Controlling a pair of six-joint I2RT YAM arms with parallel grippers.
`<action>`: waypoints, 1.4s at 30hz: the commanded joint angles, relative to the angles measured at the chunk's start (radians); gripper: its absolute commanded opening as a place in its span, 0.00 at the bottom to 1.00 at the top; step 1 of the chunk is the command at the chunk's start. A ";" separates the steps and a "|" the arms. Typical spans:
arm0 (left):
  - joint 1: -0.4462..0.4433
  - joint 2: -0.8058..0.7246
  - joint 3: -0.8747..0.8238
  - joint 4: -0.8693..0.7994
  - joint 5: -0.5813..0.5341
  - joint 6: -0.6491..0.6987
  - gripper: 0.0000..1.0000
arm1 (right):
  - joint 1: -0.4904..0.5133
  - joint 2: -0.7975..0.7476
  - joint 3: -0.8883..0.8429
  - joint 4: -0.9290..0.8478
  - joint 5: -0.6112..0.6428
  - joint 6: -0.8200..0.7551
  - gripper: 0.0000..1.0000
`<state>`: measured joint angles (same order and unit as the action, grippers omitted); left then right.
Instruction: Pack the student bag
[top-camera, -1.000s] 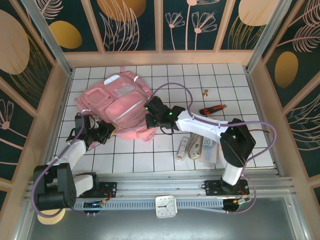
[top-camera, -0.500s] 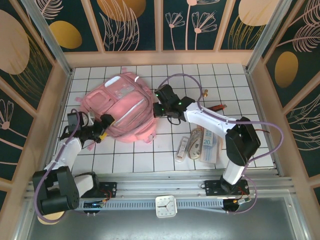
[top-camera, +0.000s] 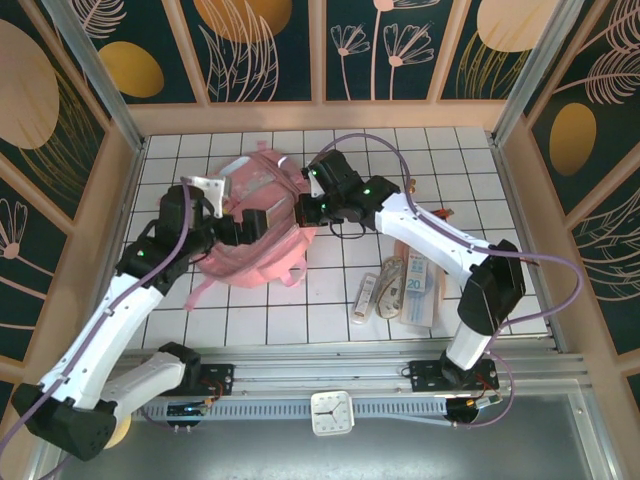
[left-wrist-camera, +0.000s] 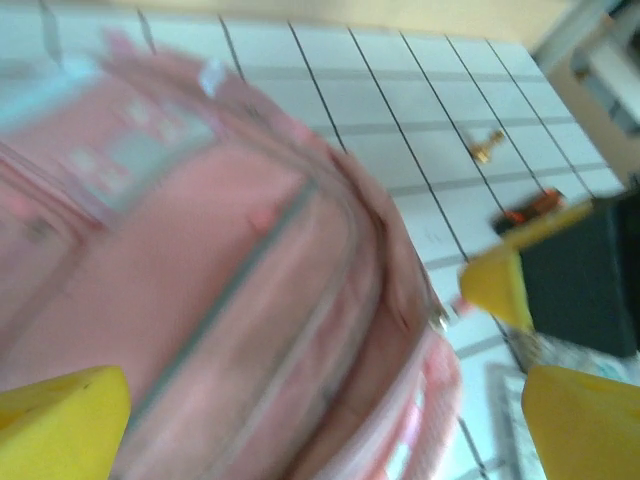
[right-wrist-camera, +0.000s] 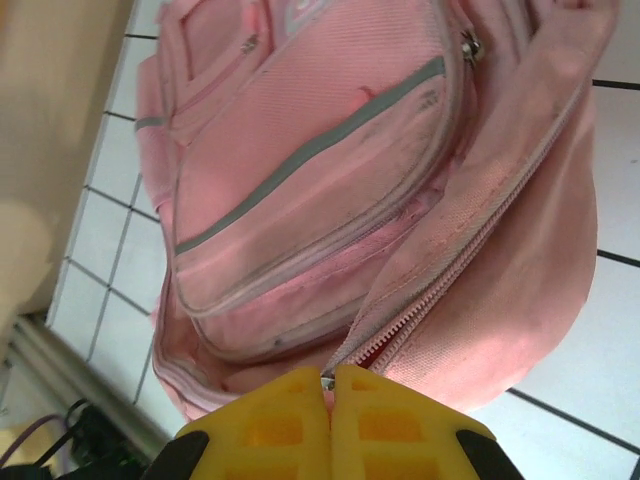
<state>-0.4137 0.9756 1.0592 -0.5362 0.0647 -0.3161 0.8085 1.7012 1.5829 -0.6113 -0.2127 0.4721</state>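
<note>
Status: right gripper (right-wrist-camera: 331, 385) pinched together at zip (right-wrist-camera: 420, 292) of student bag (top-camera: 255, 262); left gripper (left-wrist-camera: 300, 350) spread wide over bag. Banknotes (top-camera: 417, 296) right of bag, unpacked. Packing judged barely begun.

The top external camera is set high above and behind the two arm bases and looks steeply down, far enough off to take in the whole white tiled counter (top-camera: 450, 150), its patterned walls and both arms end to end. The left wrist camera sits just behind the left jaws, whose yellow pads (left-wrist-camera: 60, 425) stand at the bottom corners of its blurred picture. It looks slantwise across the student bag (left-wrist-camera: 200, 270) from close by, toward the counter's right side. The right wrist camera looks slantwise down past the right jaws, very near the bag's zip. All three views share the bag's front pockets and the tiles beside it.
</note>
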 joint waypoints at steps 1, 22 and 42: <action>-0.002 0.017 0.064 -0.090 -0.138 0.129 0.99 | -0.002 -0.069 0.085 -0.028 -0.088 -0.019 0.00; -0.190 0.291 -0.050 0.119 0.050 0.327 0.00 | -0.016 0.008 0.287 -0.122 -0.165 -0.042 0.00; -0.189 0.118 0.163 -0.159 0.006 0.383 0.00 | -0.321 -0.157 -0.314 0.369 -0.176 -0.117 0.00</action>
<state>-0.6147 1.1439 1.0977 -0.6399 0.1215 0.0494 0.5819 1.5635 1.3403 -0.3683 -0.4801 0.3901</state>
